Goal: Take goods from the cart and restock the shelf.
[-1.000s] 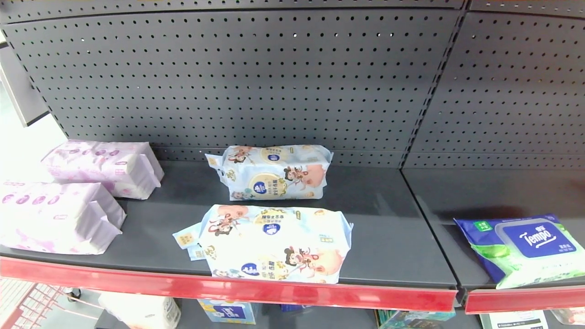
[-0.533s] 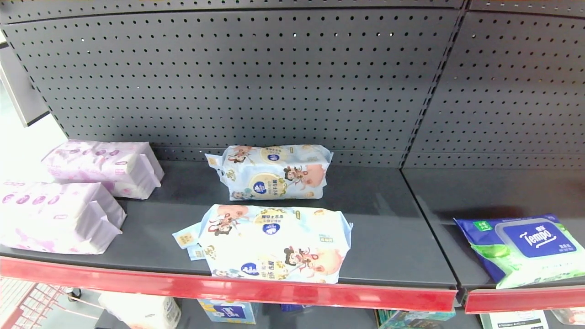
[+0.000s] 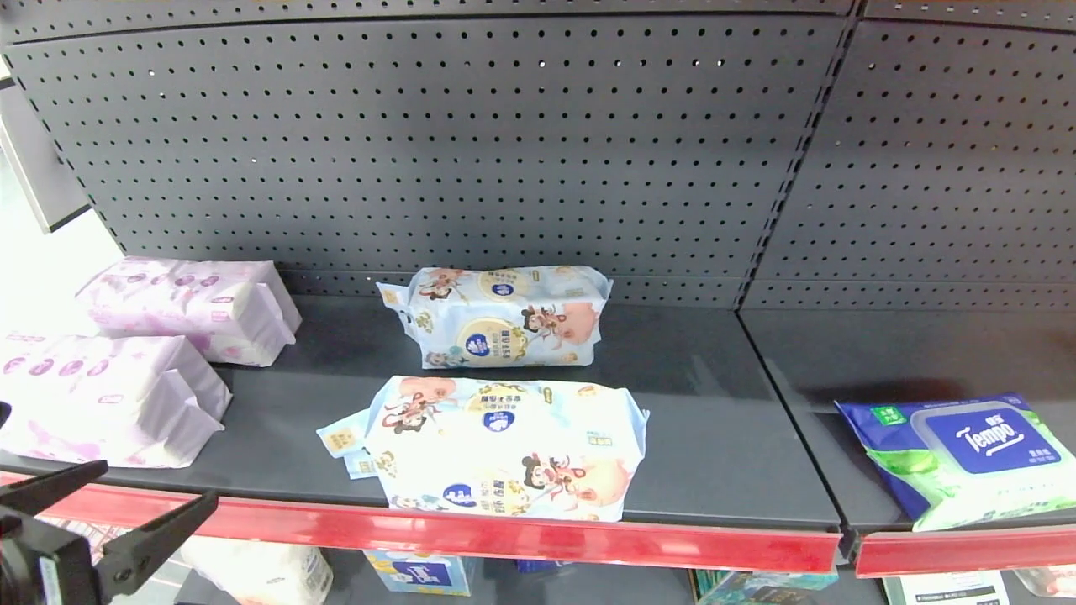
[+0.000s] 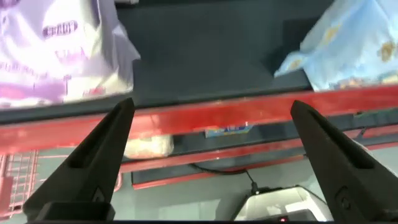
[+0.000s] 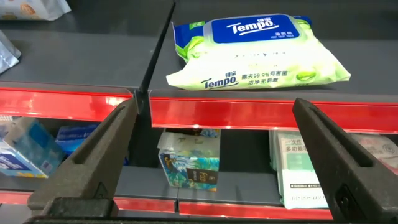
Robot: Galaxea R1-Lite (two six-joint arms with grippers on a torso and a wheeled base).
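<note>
The grey pegboard shelf (image 3: 714,437) already holds cartoon tissue packs (image 3: 504,445), purple packs (image 3: 109,403) and a wipes pack (image 3: 958,454). The left gripper (image 3: 160,483) and right gripper (image 5: 214,102) are both spread empty at its red lip (image 3: 504,533), so more fetching from the cart likely remains.

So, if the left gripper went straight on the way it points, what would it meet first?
Probably the red front strip, dead ahead of the left gripper. Beyond it lies bare shelf deck between the purple pack and the cartoon-print pack; depth is unclear.
</note>
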